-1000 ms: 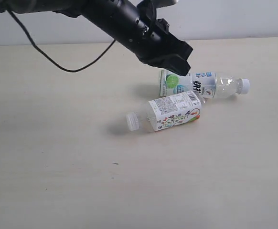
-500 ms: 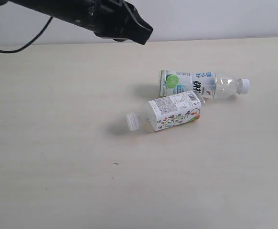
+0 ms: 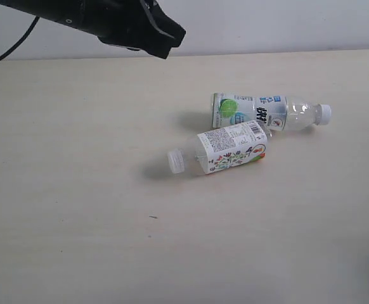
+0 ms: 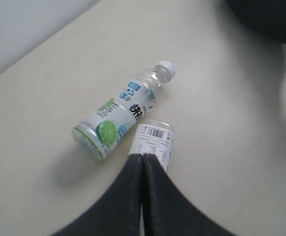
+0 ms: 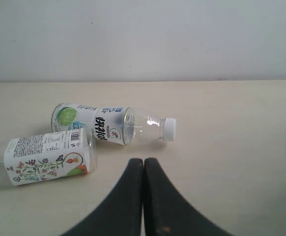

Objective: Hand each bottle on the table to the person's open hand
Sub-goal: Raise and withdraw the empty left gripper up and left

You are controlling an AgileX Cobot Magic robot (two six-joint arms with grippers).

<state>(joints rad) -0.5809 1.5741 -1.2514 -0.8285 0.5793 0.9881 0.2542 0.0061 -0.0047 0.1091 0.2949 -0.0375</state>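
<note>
Lime-label bottle (image 3: 267, 113), floral-label bottle (image 3: 227, 150), both clear, white-capped, lying on beige table (image 3: 77, 190)

On the table (image 3: 77, 190), the rear bottle (image 3: 260, 113) lies just behind the front bottle (image 3: 229, 150). The rear one points right, the front one left.

left gripper (image 4: 142, 158) aloft, jaws pressed together (right gripper (image 5: 143, 161) too)

You see two white-capped bottles lying on their sides on the table (image 3: 77, 190). The lime-label bottle (image 3: 267, 113) points its cap right; just beside it, the flower-label bottle (image 3: 226, 151) points its cap left. Your left gripper (image 3: 172, 38) hangs at upper left, well apart from both.
</note>
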